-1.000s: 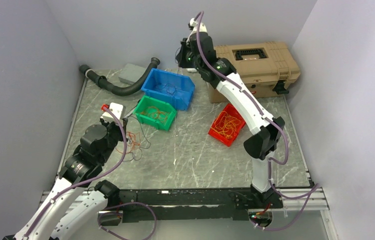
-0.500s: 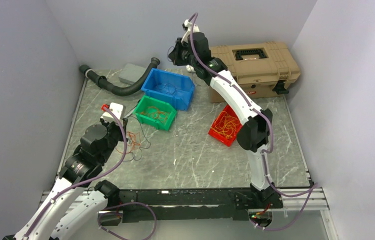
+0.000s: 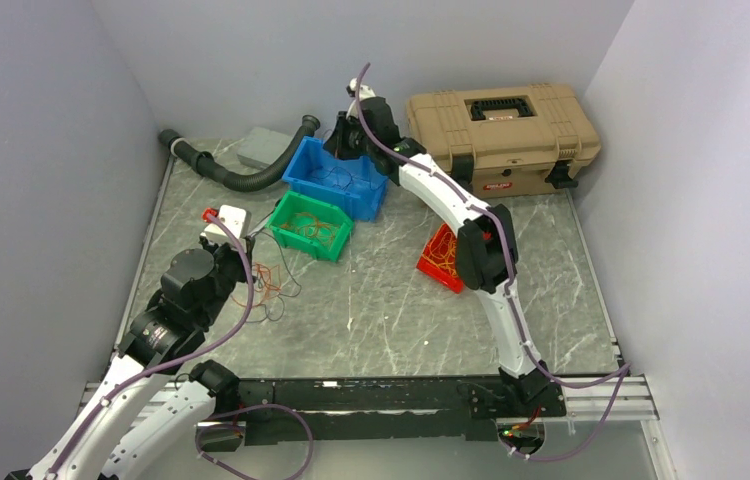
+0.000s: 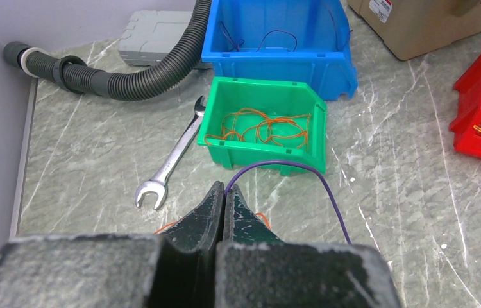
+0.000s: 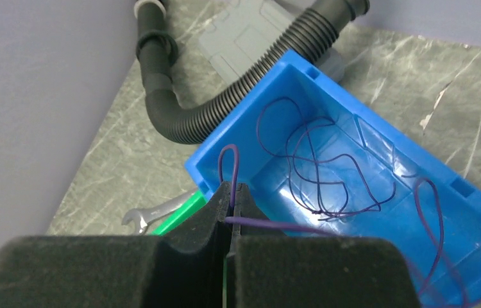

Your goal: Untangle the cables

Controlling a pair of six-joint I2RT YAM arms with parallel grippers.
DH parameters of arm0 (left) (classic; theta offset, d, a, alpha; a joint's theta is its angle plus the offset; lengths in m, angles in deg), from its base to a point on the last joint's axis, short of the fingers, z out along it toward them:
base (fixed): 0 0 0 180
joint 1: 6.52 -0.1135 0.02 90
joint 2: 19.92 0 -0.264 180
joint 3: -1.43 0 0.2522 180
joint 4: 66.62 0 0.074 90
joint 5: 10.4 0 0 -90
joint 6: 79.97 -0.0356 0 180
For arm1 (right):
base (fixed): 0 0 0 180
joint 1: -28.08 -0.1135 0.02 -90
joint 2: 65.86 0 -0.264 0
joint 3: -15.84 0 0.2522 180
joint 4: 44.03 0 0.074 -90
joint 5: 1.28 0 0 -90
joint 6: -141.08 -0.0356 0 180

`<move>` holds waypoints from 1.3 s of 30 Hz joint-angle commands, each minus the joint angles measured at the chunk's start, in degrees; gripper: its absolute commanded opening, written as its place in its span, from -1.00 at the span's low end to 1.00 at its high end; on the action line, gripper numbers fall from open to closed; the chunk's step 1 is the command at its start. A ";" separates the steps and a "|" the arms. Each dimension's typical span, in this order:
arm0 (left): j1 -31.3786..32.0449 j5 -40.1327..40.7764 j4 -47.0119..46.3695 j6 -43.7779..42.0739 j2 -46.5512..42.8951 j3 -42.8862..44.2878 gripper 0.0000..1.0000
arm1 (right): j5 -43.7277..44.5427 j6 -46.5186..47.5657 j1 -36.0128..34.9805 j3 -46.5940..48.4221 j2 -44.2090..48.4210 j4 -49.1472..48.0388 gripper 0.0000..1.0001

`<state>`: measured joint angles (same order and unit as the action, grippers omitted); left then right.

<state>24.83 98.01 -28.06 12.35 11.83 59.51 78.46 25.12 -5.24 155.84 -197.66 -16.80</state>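
The right hand, top centre, pinches a purple cable over the blue bin. The left hand pinches a second purple cable by the tangle, lower left. Sorting seems underway; next, the right fingers should part above the bin.

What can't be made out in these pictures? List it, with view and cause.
- The loose cables, top view: partly under the left arm; left wrist view: almost all behind the left gripper.
- The red bin, top view: partly covered by the right arm; left wrist view: cut by the right edge.
- The purple cable, left wrist view: its far end runs behind the gripper body.
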 commanded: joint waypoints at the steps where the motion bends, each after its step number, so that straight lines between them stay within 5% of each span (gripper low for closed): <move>1: -0.16 0.77 -0.89 0.30 0.35 0.24 -1.00 | -1.34 -0.83 0.38 -0.65 -1.86 -4.62 -1.00; 7: -0.16 0.78 -0.89 0.24 0.07 0.16 -1.00 | -2.39 -2.81 0.41 -2.56 -5.28 -5.17 -0.88; 9: -0.21 0.75 -0.81 0.23 -0.05 0.10 -1.00 | -2.88 -3.52 0.44 -1.02 -6.50 -3.12 0.14; 11: -0.20 0.75 -0.74 0.31 -0.07 0.16 -1.00 | -3.30 -3.65 0.35 -0.46 -6.28 -2.01 0.52; 23: -0.20 0.66 -0.57 0.44 -0.10 0.33 -1.00 | -1.73 -4.52 0.42 -2.16 7.84 7.05 0.56; 32: -0.18 0.15 -0.78 0.48 -0.48 0.23 -1.00 | 12.69 -8.07 2.48 -24.97 22.38 6.88 0.26; 39: -0.29 -0.04 -0.70 0.57 -0.26 0.34 -1.00 | 18.69 -28.76 3.97 -54.48 34.74 -16.87 0.11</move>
<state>24.83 97.95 -27.97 12.40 11.78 59.49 91.53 10.11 -1.59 113.31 -167.92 -18.18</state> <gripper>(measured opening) 0.013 0.556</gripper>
